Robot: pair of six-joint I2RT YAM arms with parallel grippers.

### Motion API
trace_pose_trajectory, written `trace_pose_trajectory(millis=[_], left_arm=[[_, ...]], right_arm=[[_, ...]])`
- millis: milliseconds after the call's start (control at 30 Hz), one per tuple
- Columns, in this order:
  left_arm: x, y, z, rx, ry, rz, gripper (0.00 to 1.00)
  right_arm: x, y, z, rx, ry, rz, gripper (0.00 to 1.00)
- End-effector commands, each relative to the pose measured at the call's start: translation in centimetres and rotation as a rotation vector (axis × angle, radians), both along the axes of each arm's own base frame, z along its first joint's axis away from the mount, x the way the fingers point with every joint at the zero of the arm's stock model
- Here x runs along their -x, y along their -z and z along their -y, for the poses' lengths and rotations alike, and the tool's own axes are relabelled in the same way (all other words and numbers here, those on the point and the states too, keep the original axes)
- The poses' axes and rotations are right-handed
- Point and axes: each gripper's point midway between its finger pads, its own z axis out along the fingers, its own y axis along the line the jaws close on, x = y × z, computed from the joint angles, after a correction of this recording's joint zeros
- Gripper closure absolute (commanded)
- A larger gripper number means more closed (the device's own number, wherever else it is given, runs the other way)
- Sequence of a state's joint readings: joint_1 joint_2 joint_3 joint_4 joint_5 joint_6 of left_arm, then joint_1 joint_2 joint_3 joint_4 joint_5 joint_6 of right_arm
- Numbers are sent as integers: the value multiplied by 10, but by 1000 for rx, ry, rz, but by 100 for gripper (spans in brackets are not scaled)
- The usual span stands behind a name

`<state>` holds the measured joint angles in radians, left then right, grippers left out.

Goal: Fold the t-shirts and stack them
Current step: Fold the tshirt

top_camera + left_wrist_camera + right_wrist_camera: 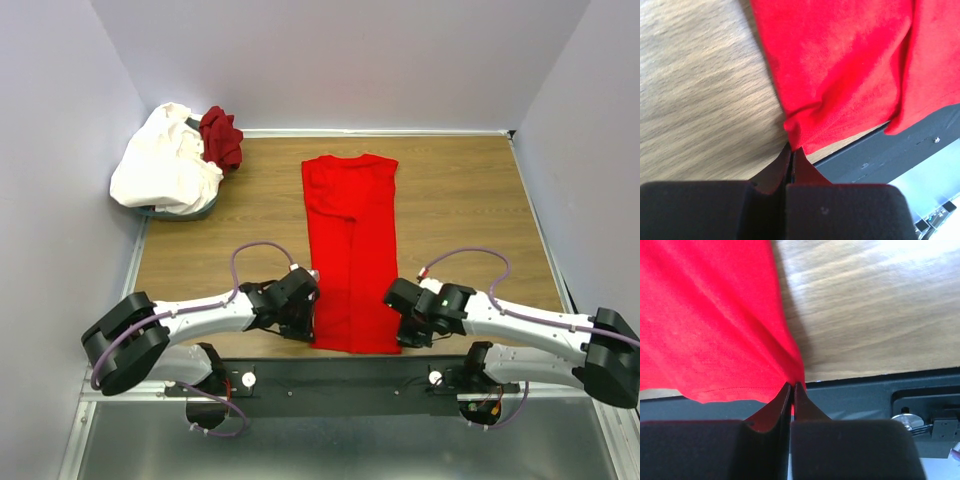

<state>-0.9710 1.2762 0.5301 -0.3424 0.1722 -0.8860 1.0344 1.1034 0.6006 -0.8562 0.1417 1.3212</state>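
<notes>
Pinched shut on hem corners of bright red soft cloth t-shirt (350,240): left gripper (791,152), right gripper (793,387). Bite only at fingertips. Risk: corner slips out mid-fold, from shallow grip.

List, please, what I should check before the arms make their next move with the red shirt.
1. The left gripper is shut on the red shirt at its near left corner: ok.
2. The right gripper is shut on its near right corner: ok.
3. The red shirt lies as a narrow lengthwise strip, sleeves folded in: ok.
4. The white shirt and the maroon shirt are heaped at the far left, apart from it: ok.
5. Each grip holds every layer of cloth: cannot tell.
</notes>
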Motion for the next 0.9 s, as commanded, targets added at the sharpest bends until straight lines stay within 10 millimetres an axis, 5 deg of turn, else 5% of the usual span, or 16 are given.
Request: trace_pose_trajectory(millis=[0, 367, 600, 867], left_arm=[[15, 18, -31, -118, -22, -38, 100], [19, 2, -14, -38, -18, -49, 100], [30, -18, 7, 49, 17, -67, 100], [37, -29, 2, 86, -20, -80, 81]], right_arm=[[12, 5, 22, 52, 64, -27, 88], [17, 9, 30, 54, 93, -36, 73], [8, -9, 14, 2, 46, 3, 50], [10, 0, 0, -47, 4, -22, 40]])
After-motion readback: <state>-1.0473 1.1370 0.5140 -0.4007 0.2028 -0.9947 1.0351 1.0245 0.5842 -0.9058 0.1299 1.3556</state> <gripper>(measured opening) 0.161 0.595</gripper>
